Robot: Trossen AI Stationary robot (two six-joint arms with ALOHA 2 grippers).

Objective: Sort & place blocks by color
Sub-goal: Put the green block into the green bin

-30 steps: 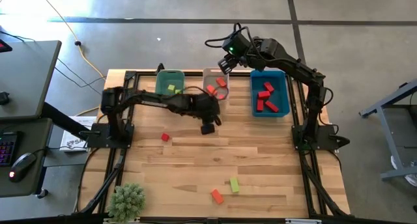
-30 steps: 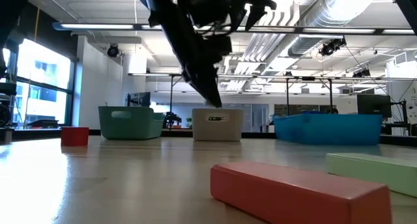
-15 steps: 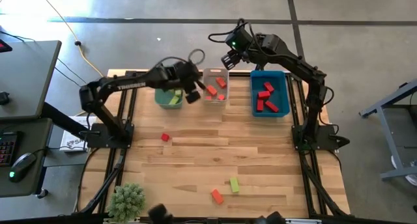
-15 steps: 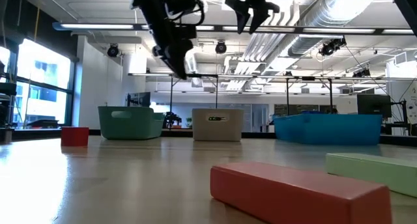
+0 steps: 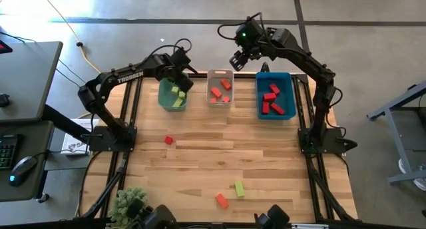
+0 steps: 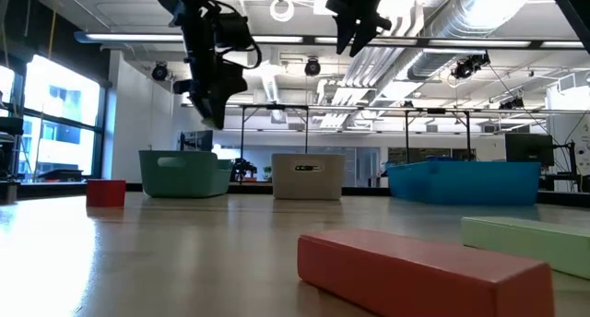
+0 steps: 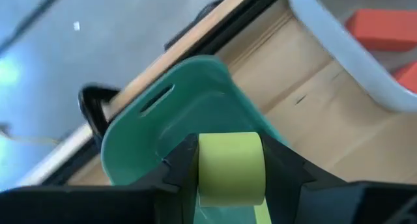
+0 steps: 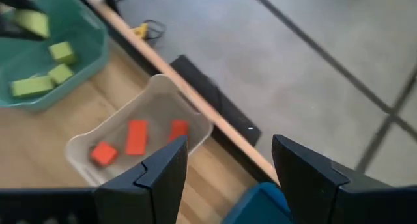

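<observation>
Yellow-green, orange-red and deep red show sorted from above: the green bin [image 5: 172, 96] holds yellow-green blocks [image 5: 177, 94], the white bin [image 5: 220, 90] orange-red blocks [image 5: 215, 92], the blue bin [image 5: 275, 97] deep red blocks [image 5: 271, 100]. The left gripper [image 5: 184, 78] hangs over the green bin; the right gripper [image 5: 237, 60] hovers past the table's far edge, near the white bin. A small deep red cube [image 5: 169, 140], an orange-red bar [image 5: 221, 201] and a yellow-green bar [image 5: 239, 188] lie loose on the wooden table [image 5: 266, 162].

At table height, both arms hang high above the bins, and the orange-red bar [image 6: 415, 273] looks hard and square-edged, probably light.

The left wrist camera shows a yellow-green block [image 7: 230, 167] pinched between the left fingers [image 7: 180, 168] above the green bin [image 7: 143, 126]. Flat opposite faces give a sure hold; smooth sides might slip if the squeeze is off-centre.

The right wrist camera shows the right fingers [image 8: 156, 178] spread wide with nothing between them, and the white bin [image 8: 140, 136] below.
</observation>
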